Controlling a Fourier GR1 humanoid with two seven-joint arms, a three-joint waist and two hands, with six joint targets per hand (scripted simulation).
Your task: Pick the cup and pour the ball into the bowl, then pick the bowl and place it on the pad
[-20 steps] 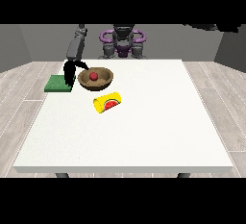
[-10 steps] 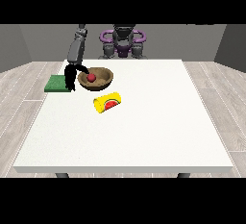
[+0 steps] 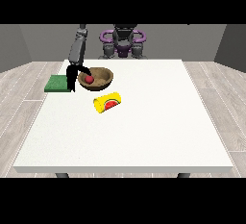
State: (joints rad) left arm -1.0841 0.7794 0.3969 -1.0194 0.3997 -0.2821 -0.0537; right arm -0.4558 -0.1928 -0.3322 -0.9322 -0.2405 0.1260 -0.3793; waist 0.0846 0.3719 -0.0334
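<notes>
A white table (image 3: 144,131) fills most of the view, with the robot (image 3: 123,43) standing at its far edge. One arm (image 3: 77,50) reaches down over the far left part of the table. The hand at the view's left (image 3: 73,76) sits at the left rim of the brown bowl (image 3: 102,78), with a dark thumb or finger curved over the rim towards the inside; the other finger hangs outside the bowl, though the hand is small and whether it is closed on the bowl's edge cannot be made out.

The bowl stands upright on the far left part of the table, and the red ball (image 3: 89,80) lies inside it, on the left side near the hand. Just left of the bowl, with the hand between them, the green pad (image 3: 57,83) lies flat at the table's left edge. The bowl is beside the pad, not on it.

Nearer to the camera and a little right of the bowl, the yellow cup (image 3: 107,102) lies on its side on the table, with a red and green picture on it. It is apart from the bowl and from the hand.
</notes>
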